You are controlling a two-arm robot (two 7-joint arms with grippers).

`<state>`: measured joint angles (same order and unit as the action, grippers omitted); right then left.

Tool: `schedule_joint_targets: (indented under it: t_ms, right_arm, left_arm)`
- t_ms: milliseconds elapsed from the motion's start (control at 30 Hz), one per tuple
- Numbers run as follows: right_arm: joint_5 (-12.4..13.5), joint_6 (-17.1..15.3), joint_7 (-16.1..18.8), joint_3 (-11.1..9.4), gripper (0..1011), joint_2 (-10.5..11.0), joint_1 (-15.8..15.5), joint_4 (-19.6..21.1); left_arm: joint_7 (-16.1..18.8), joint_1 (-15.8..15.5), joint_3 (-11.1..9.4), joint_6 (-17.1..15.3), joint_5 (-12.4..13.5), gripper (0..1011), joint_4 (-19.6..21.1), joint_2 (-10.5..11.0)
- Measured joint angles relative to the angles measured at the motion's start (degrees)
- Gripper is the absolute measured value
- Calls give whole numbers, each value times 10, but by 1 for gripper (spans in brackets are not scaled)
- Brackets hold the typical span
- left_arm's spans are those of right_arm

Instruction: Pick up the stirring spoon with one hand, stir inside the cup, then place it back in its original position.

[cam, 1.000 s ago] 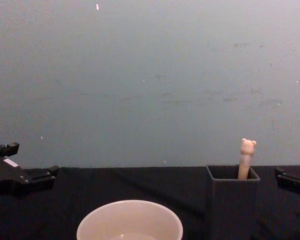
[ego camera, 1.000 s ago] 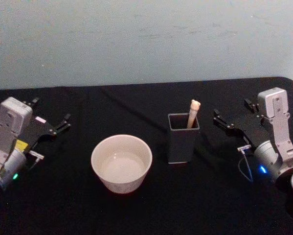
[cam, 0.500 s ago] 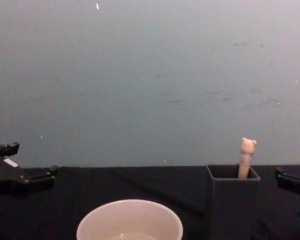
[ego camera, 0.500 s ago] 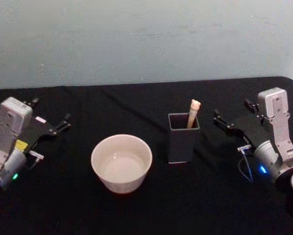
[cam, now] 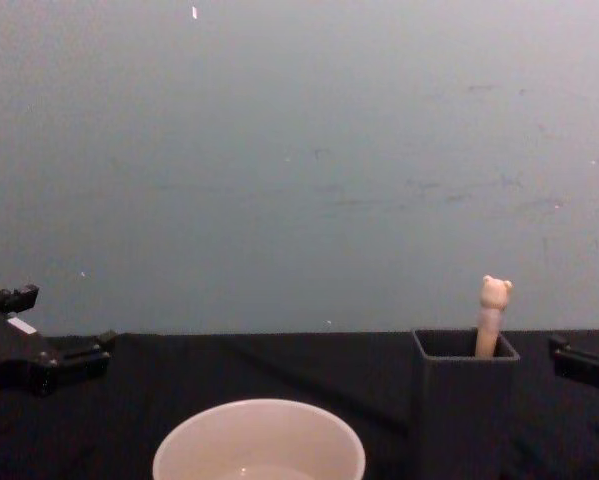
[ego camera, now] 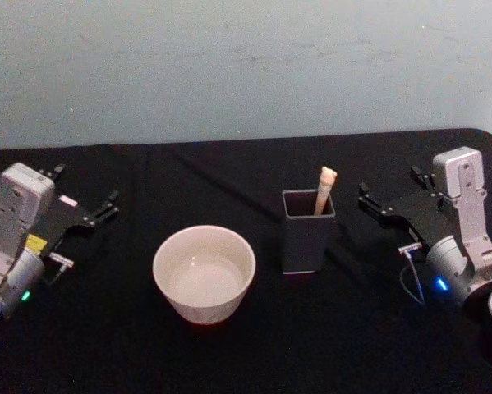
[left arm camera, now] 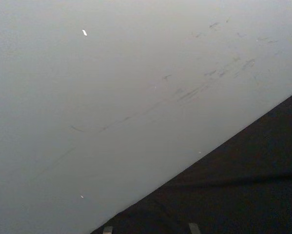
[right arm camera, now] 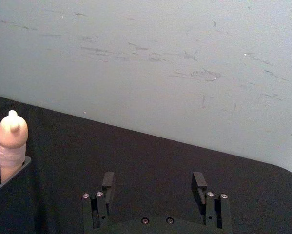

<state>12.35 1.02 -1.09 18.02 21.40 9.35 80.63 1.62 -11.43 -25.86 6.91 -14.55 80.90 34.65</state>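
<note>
Cream spoon [ego camera: 324, 190] stands in the dark grey holder [ego camera: 308, 232], its bear head poking above the rim, just right of the cup [ego camera: 204, 273]. My right gripper [ego camera: 391, 197] waits beside the holder with jaws spread wide, empty; my left gripper [ego camera: 83, 195] sits open at the far left.
</note>
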Motion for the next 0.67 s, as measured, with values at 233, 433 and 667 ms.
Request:
schedule_joint_targets:
  t_ms: [233,433,667]
  right_arm:
    - [0,0,0,0,1002,0,0,0]
    - [0,0,0,0,1002,0,0,0]
    - [0,0,0,0,1002,0,0,0]
  left_arm:
    - [0,0,0,0,0,1001,0,0]
    - [0,0,0,0,0,1001,0,0]
    - [0,0,0,0,0,1001,0,0]
